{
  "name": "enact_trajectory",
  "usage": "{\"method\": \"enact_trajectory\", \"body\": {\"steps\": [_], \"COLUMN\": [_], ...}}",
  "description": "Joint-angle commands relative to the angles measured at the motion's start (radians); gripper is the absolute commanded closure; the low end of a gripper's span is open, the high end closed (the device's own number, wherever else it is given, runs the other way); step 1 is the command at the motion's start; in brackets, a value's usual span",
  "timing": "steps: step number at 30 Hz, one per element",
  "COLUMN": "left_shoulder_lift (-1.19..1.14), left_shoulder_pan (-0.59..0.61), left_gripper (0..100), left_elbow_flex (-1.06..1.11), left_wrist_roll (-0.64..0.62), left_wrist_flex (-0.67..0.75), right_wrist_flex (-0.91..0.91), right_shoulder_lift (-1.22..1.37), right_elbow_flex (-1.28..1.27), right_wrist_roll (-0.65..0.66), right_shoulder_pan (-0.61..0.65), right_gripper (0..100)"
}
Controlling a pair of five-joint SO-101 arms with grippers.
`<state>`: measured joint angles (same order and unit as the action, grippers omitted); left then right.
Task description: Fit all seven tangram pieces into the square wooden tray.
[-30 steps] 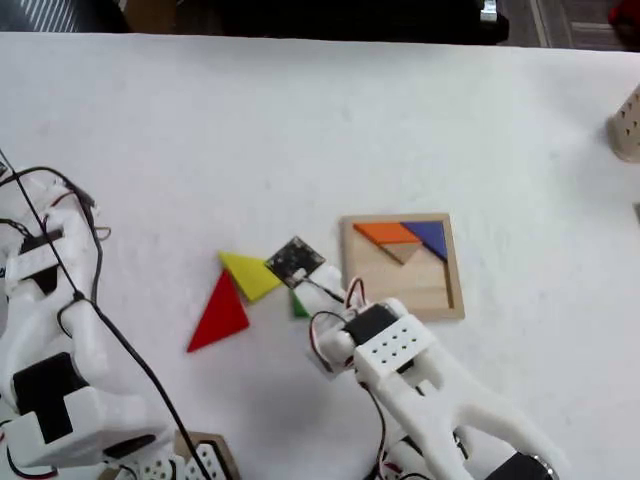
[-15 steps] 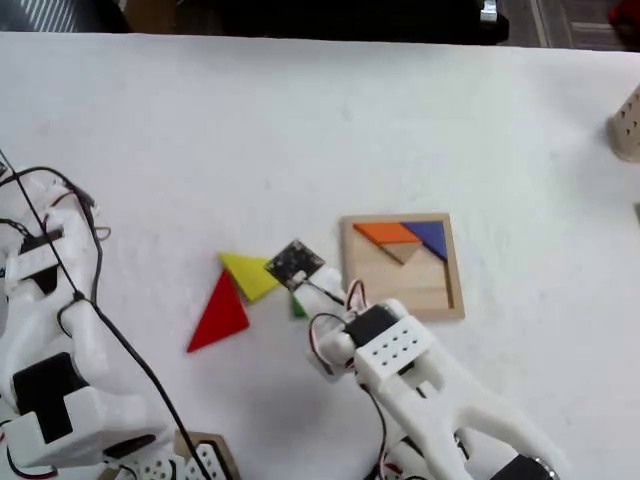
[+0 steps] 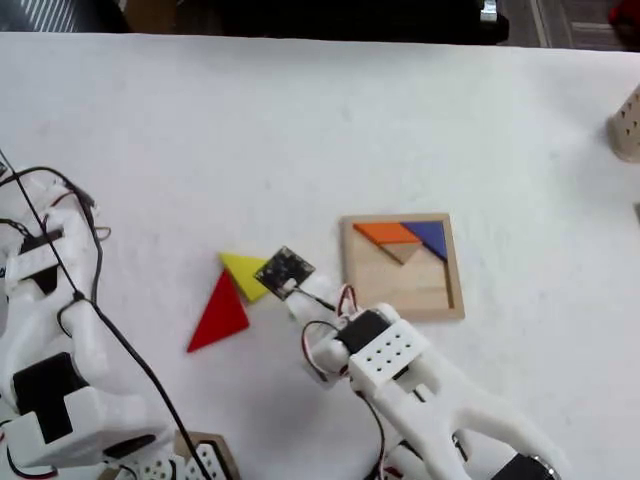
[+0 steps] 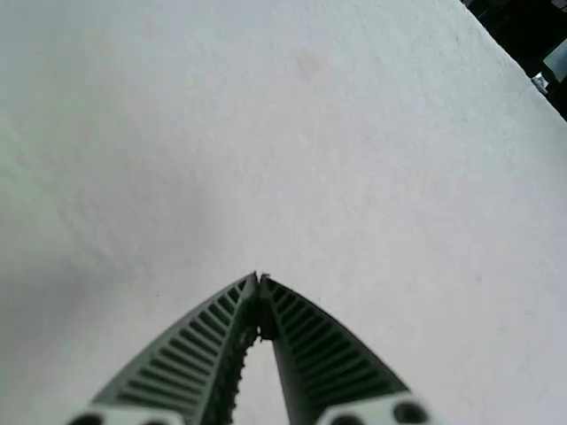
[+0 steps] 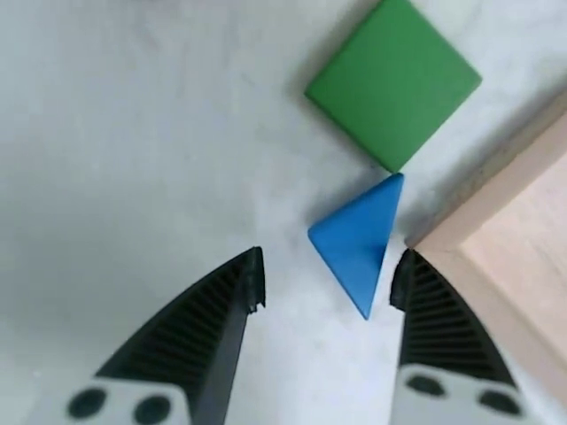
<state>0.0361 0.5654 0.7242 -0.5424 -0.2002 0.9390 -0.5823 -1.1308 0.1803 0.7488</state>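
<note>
At the far left of the white table [image 3: 300, 130] the left arm [image 3: 50, 350] sits folded near the table's edge, and the left gripper [image 4: 260, 292] hangs over bare cloth with its fingers pressed together on nothing. Next come the large red wooden triangle [image 3: 218, 312] and the yellow wooden triangle [image 3: 245, 272], tips nearly touching, both outside the tray. Over the last second the right arm's wrist [image 3: 385, 345] has slid toward the yellow triangle, so it now covers the sliver of green that showed beside it. The right gripper [image 5: 330, 270] has its fingers spread wide, with the small blue wooden triangle [image 5: 354, 243] lying flat between them, closer to the finger by the tray's outer corner. The green wooden square [image 5: 394, 84] lies just beyond it. Rightmost, the square wooden tray [image 3: 348, 265] holds an orange piece [image 3: 385, 232], a dark blue triangle [image 3: 428, 238] and a pale tan piece [image 3: 405, 252]. The shift looks like lining up on the small blue triangle; nothing is gripped yet, and four pieces remain outside.
</note>
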Motion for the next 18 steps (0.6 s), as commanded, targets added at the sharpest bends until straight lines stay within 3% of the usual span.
{"method": "enact_trajectory", "body": {"steps": [1, 18], "left_shoulder_lift": [0.047, 0.047], "left_shoulder_pan": [-0.027, -0.027], "left_gripper": [98, 98], "left_elbow_flex": [-0.023, -0.021], "left_wrist_roll": [-0.017, -0.017], "left_wrist_flex": [0.028, 0.028], "right_wrist_flex": [-0.019, -0.035], "right_shoulder_lift": [-0.013, -0.013], "right_elbow_flex": [0.008, 0.014], "right_wrist_roll": [-0.009, -0.009], "right_shoulder_pan": [0.008, 0.028], "right_gripper": [76.5, 76.6]}}
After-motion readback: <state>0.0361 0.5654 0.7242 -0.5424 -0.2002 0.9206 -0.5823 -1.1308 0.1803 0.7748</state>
